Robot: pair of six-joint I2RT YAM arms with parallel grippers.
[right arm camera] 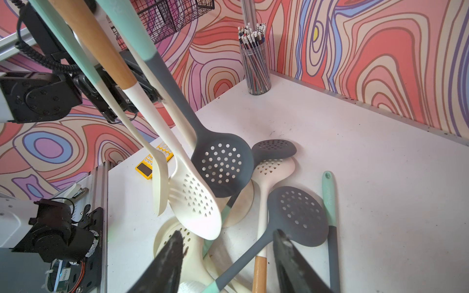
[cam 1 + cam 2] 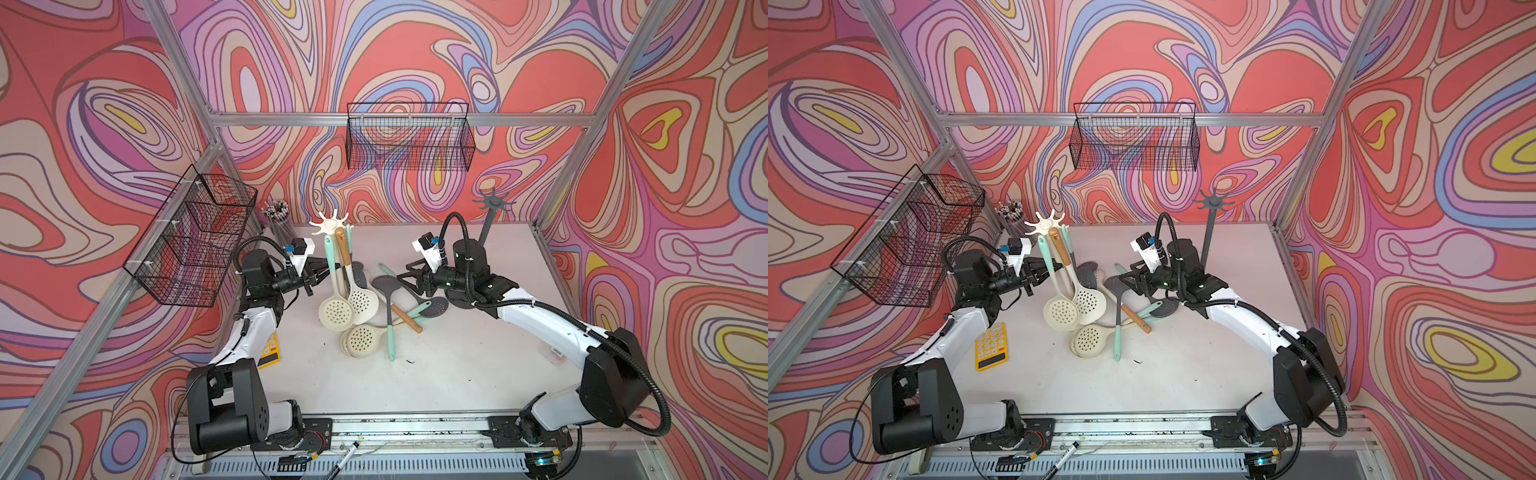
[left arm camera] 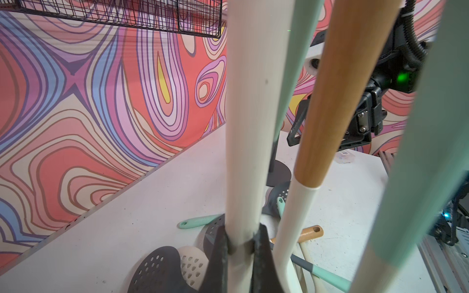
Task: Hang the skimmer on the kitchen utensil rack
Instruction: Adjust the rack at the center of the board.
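Skimmers crowd the cream star-topped utensil rack: a cream perforated skimmer with a mint handle and a grey hanging skimmer dangle from its arms. The left claw is clamped tight on the rack's cream pole. The right claw hovers with jaws apart, holding nothing, over the loose heap at the rack's foot. There a dark grey perforated skimmer with a mint handle lies flat on the white bench, its neck crossing a cream skimmer with a wooden handle.
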